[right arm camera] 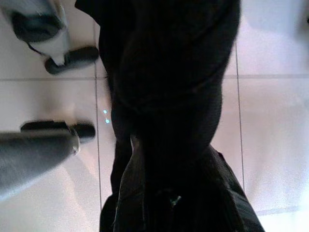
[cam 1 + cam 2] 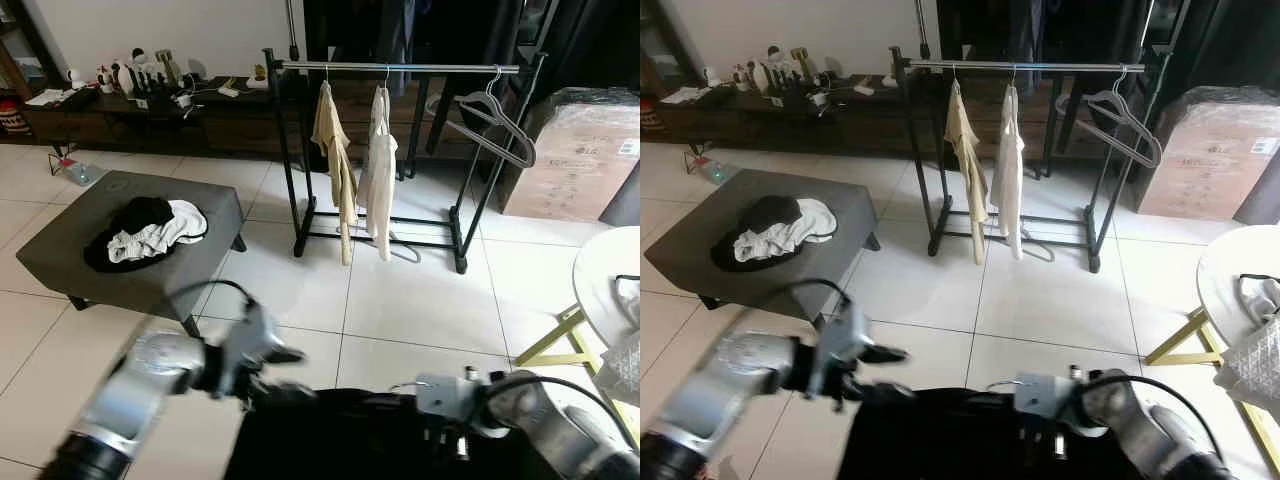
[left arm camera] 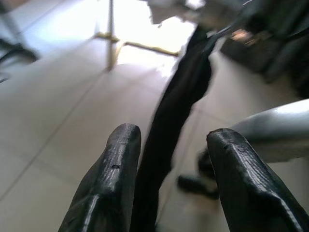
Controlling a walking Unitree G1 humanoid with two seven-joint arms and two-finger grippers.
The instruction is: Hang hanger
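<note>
Left wrist view shows the left gripper (image 3: 169,145) with its black fingers (image 3: 113,179) apart, a black garment (image 3: 178,106) hanging between them. At the lower edge of the left eye view, the right gripper (image 2: 440,425) sits against that dark cloth; whether its fingers are parted cannot be told. Upper right, a grey plastic hanger (image 2: 497,125) hangs on the black clothes rack (image 2: 400,68) beside two pale garments (image 2: 355,165).

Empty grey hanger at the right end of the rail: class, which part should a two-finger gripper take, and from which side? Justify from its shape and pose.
Probably the neck of the empty grey hanger, just under its hook on the rail, from the front. Its thin arms hang tilted and could slip; the rack's end post crowds its right side.
</note>
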